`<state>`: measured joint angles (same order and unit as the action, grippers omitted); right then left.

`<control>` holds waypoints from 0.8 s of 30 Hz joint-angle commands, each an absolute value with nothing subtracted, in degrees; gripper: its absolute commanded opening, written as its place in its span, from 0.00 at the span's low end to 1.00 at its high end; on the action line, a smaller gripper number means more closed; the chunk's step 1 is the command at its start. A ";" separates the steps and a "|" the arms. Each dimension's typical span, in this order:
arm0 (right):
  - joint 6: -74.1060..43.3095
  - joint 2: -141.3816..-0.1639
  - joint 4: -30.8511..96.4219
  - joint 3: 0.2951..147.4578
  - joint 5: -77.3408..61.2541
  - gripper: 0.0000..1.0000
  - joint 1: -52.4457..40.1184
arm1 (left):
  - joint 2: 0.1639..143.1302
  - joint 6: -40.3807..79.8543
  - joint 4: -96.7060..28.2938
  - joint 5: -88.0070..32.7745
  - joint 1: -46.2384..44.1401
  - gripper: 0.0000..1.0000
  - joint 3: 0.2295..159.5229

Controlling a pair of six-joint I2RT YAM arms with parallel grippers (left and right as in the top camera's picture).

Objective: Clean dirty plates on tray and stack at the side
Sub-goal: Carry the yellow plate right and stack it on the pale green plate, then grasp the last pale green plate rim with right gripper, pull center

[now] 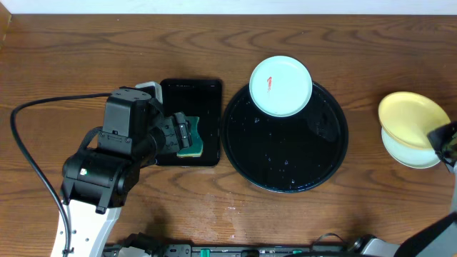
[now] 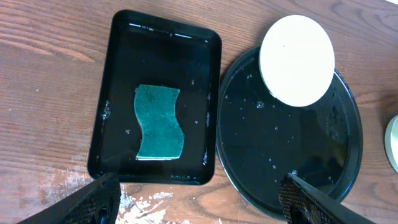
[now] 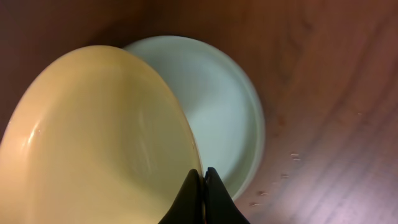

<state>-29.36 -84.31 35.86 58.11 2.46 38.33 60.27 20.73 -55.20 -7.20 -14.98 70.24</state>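
At the tips of the right gripper (image 3: 203,173), whose jaws pinch its rim, the pale yellow round plate (image 3: 99,137) tilts over a mint-white round plate (image 3: 221,93), seemingly for stacking; the left gripper (image 2: 198,183) gapes above a green sponge (image 2: 160,121).

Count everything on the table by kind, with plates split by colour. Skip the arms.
mint plates: 2
yellow plate: 1
round tray: 1
rectangular tray: 1
sponge: 1
total: 6
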 commanded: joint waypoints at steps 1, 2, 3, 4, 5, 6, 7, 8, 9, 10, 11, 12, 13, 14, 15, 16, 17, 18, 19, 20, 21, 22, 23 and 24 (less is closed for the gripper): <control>-30.41 -88.47 37.23 58.33 6.07 0.01 39.66 | 60.23 20.16 -55.24 -7.29 -14.63 0.82 71.22; -30.39 -89.91 37.63 58.33 8.03 0.01 39.72 | 60.23 20.16 -55.24 -7.29 -14.63 0.82 71.22; -30.39 -90.83 37.82 58.33 10.09 0.01 39.77 | 60.23 20.16 -55.24 -7.29 -14.63 0.82 71.22; -30.41 -91.83 38.04 58.33 12.47 0.01 39.79 | 60.23 20.16 -55.24 -7.29 -14.63 0.82 71.22; -30.41 -92.20 38.00 58.33 13.13 0.01 39.79 | 60.23 20.16 -55.24 -7.29 -14.63 0.82 71.22; -30.44 -92.29 37.87 58.33 12.91 0.04 39.79 | 60.23 20.16 -55.24 -7.29 -14.63 0.82 71.22; -30.35 -92.20 36.95 58.35 10.94 0.17 39.77 | 60.23 20.16 -55.24 -7.29 -14.63 0.82 71.22; -28.84 -91.85 35.46 58.43 7.22 0.35 39.75 | 60.23 20.16 -55.24 -7.29 -14.63 0.82 71.22; -25.82 -91.26 33.87 58.52 2.11 0.46 39.68 | 60.23 20.16 -55.24 -7.29 -14.63 0.82 71.22; -23.35 -90.45 32.58 58.59 -2.90 0.50 39.59 | 60.23 20.16 -55.24 -7.29 -14.63 0.82 71.22; -22.00 -89.41 31.81 58.67 -7.03 0.54 39.42 | 60.23 20.16 -55.24 -7.29 -14.63 0.82 71.22; -21.39 -88.20 31.35 58.81 -10.20 0.55 39.18 | 60.23 20.16 -55.24 -7.29 -14.63 0.82 71.22; -20.64 -86.87 30.98 58.92 -13.23 0.55 38.79 | 60.23 20.16 -55.24 -7.29 -14.63 0.82 71.22; -20.01 -85.41 30.61 58.94 -16.29 0.53 38.24 | 60.23 20.16 -55.24 -7.27 -14.63 0.82 71.22; -19.53 -83.96 30.20 58.94 -19.51 0.51 37.43 | 60.23 20.16 -55.24 -7.29 -14.63 0.82 71.22; -19.00 -82.48 29.82 58.94 -22.63 0.50 36.29 | 60.23 20.16 -55.24 -7.29 -14.63 0.82 71.22; -18.17 -81.06 29.61 58.94 -25.21 0.49 34.74 | 60.23 20.16 -55.24 -7.29 -14.63 0.82 71.22; -16.93 -79.46 29.65 58.94 -27.64 0.47 32.36 | 60.23 20.16 -55.24 -7.29 -14.63 0.82 71.22; -15.92 -78.48 29.85 58.94 -28.56 0.47 30.39 | 60.23 20.16 -55.24 -7.27 -14.63 0.82 71.22; -14.74 -77.52 30.44 58.94 -28.82 0.46 27.70 | 60.23 20.16 -55.24 -7.29 -14.63 0.82 71.22; -13.41 -76.75 31.33 58.94 -28.75 0.46 24.12 | 60.23 20.16 -55.24 -7.29 -14.63 0.82 71.22; -12.10 -76.51 31.99 58.94 -28.73 0.46 21.30 | 60.23 20.16 -55.24 -7.29 -14.63 0.82 71.22; -10.63 -76.51 32.64 58.92 -28.40 0.46 17.69 | 60.23 20.16 -55.24 -7.27 -14.63 0.82 71.22; -9.56 -76.77 33.10 58.87 -27.24 0.46 13.91 | 60.23 20.16 -55.24 -7.29 -14.63 0.82 71.22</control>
<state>-15.51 -76.64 32.01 58.43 -23.99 21.26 60.27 20.71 -55.16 -7.20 -14.98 70.24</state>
